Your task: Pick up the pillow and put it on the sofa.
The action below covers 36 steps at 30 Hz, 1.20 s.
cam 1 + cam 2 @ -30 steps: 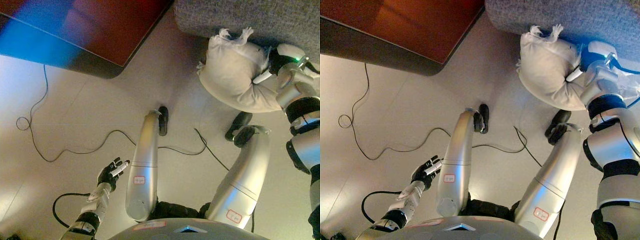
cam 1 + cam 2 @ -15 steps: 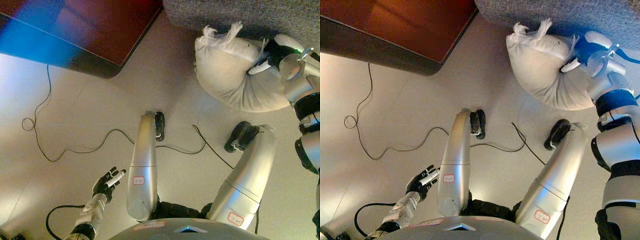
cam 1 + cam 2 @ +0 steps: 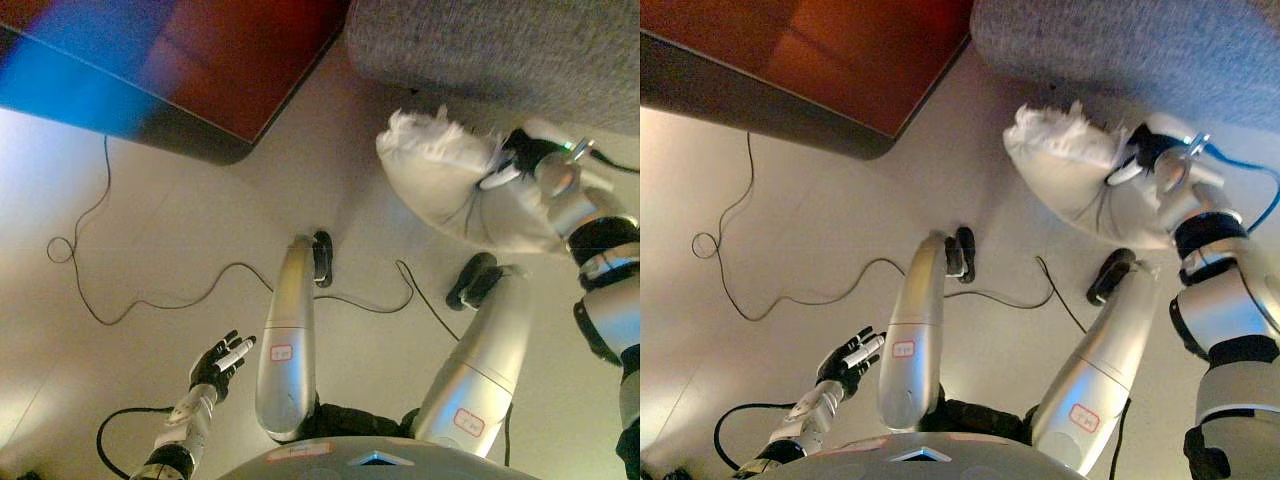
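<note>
- The pillow, white with a fringed corner, hangs at about two o'clock, off the floor and just short of the sofa's front edge; its fringe points towards ten o'clock.
- The right hand has its fingers curled into the pillow's upper side, the cloth bunching round them, so it holds the pillow in a pinch and not from beneath.
- Against half a second ago the pillow sits lower in the view and farther from the sofa's edge, with its fringe swung round; the whole picture has shifted too, so part of that is the camera moving, and I cannot tell how much is the arm.
- The sofa, grey and coarse-woven, fills twelve to two o'clock, just beyond the pillow.
- My judgement: the pick-up is done and the placing is not; the pillow must yet go up and over the edge.
- The left hand hangs idle at about seven o'clock, fingers loosely spread, holding nothing.
- A dark red table lies at eleven o'clock, and a thin cord trails over the floor at nine.
</note>
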Tool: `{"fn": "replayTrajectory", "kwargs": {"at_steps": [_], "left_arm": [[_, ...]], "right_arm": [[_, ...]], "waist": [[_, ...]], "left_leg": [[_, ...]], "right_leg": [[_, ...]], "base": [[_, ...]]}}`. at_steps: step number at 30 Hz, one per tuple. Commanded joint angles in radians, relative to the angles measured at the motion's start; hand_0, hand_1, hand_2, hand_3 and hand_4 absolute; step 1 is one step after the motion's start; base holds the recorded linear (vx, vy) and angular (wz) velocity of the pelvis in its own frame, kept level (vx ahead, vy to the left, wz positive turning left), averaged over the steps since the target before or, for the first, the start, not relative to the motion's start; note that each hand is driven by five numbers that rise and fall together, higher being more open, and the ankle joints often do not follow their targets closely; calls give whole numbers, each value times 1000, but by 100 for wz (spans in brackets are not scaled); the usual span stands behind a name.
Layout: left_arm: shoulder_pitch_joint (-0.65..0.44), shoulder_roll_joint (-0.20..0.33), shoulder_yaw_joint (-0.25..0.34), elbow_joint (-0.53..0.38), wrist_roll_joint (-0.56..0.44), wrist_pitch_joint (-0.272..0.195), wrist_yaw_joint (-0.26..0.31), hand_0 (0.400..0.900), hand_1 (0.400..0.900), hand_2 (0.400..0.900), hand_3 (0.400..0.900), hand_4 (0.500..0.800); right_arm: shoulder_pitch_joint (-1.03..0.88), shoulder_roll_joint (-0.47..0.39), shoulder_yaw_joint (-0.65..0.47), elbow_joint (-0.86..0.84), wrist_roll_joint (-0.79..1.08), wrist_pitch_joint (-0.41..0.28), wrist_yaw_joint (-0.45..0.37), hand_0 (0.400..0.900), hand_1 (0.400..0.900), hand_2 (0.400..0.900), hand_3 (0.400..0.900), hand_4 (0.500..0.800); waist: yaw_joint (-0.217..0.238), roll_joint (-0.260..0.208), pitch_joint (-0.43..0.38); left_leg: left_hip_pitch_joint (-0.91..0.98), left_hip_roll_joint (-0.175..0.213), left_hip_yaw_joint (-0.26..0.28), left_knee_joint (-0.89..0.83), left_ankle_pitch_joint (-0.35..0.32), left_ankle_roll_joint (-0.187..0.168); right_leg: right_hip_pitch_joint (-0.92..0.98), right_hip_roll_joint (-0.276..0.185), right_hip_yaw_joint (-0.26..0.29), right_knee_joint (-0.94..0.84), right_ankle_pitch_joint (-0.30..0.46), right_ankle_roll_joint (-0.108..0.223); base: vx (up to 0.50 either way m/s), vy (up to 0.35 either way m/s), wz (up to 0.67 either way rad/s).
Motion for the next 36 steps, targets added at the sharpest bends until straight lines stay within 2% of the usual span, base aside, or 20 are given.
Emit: {"fn": "replayTrajectory", "kwargs": {"at_steps": [1, 3, 4, 5, 7, 9, 13, 18, 20, 22, 27, 31, 36], "left_arm": [[30, 94, -4, 60, 23, -5, 27, 900, 900, 900, 900, 800], [21, 104, -2, 75, 45, 5, 21, 900, 900, 900, 900, 800], [18, 111, 3, 83, 62, 14, 16, 900, 900, 900, 900, 800], [15, 115, 6, 93, 79, 21, 19, 900, 900, 900, 900, 800], [14, 119, 7, 99, 90, 23, 20, 900, 900, 900, 900, 800], [6, 134, 17, 109, 120, 36, 22, 900, 900, 900, 900, 800], [0, 137, 21, 113, 150, 64, 28, 900, 900, 900, 900, 800], [4, 126, 39, 136, 205, 104, 51, 900, 900, 900, 900, 800], [5, 127, 51, 152, 228, 123, 60, 900, 900, 900, 900, 800], [5, 132, 59, 162, 251, 141, 66, 900, 900, 900, 900, 800], [13, 147, 79, 188, 287, 166, 59, 900, 900, 900, 900, 800], [32, 143, 115, 216, 294, 164, 61, 900, 900, 900, 900, 800], [50, 146, 150, 269, 328, 156, 53, 900, 900, 900, 900, 800]], "right_arm": [[-36, -40, -80, -88, 91, -94, 16, 400, 400, 400, 400, 500], [-1, -44, -95, -107, 110, -113, 44, 400, 400, 400, 400, 500], [21, -47, -105, -122, 119, -128, 68, 400, 400, 400, 400, 500], [50, -54, -113, -138, 128, -145, 89, 400, 400, 400, 400, 500], [68, -60, -120, -149, 145, -157, 102, 400, 400, 400, 400, 500], [126, -68, -148, -201, 187, -178, 148, 400, 400, 400, 400, 500], [200, -76, -181, -263, 199, -215, 203, 400, 400, 400, 400, 500], [248, -71, -217, -353, 246, -215, 290, 400, 400, 400, 400, 500], [257, -72, -230, -395, 269, -208, 324, 400, 400, 400, 400, 500], [259, -84, -238, -428, 299, -205, 340, 400, 400, 400, 400, 500], [269, -131, -257, -484, 384, -208, 363, 400, 400, 400, 400, 500], [211, -170, -251, -468, 445, -234, 413, 400, 400, 400, 400, 500], [44, -227, -212, -348, 516, -242, 444, 400, 400, 400, 400, 500]], "waist": [[19, -29, -39], [26, -45, -51], [29, -61, -69], [32, -78, -83], [33, -88, -89], [37, -122, -109], [33, -163, -151], [28, -204, -229], [25, -213, -258], [18, -224, -290], [-3, -241, -347], [15, -245, -378], [43, -255, -418]], "left_leg": [[197, 40, -43, -228, 122, -44], [278, 38, -39, -307, 153, -47], [317, 34, -30, -366, 200, -43], [375, 34, -28, -412, 214, -43], [413, 33, -26, -438, 222, -43], [516, 36, -17, -501, 233, -43], [633, 26, -9, -580, 237, -34], [779, -8, 14, -714, 242, -16], [833, -16, 25, -769, 250, -13], [856, -29, 19, -808, 262, -7], [905, -30, -3, -888, 286, -3], [962, -12, 17, -976, 318, -14], [1011, 3, 1, -1063, 358, -24]], "right_leg": [[128, -38, 31, -201, 170, 50], [210, -52, -2, -270, 184, 58], [256, -59, -28, -332, 221, 54], [321, -65, -54, -382, 230, 59], [364, -69, -73, -411, 238, 62], [488, -85, -126, -491, 264, 67], [640, -78, -175, -612, 300, 77], [827, -41, -224, -797, 364, 93], [892, -18, -226, -859, 377, 95], [927, 8, -207, -907, 383, 94], [981, 70, -147, -977, 369, 85], [1026, 77, -208, -1004, 368, 88], [1085, 113, -231, -1026, 341, 82]], "base": [[114, -23, 2], [127, -45, 6], [158, -64, 8], [161, -65, 8], [153, -57, 4], [208, -81, 1], [193, -20, -3], [247, 9, -5], [250, -11, 4], [210, -39, 21], [167, -54, 32], [97, -47, -1], [149, -63, 17]]}}
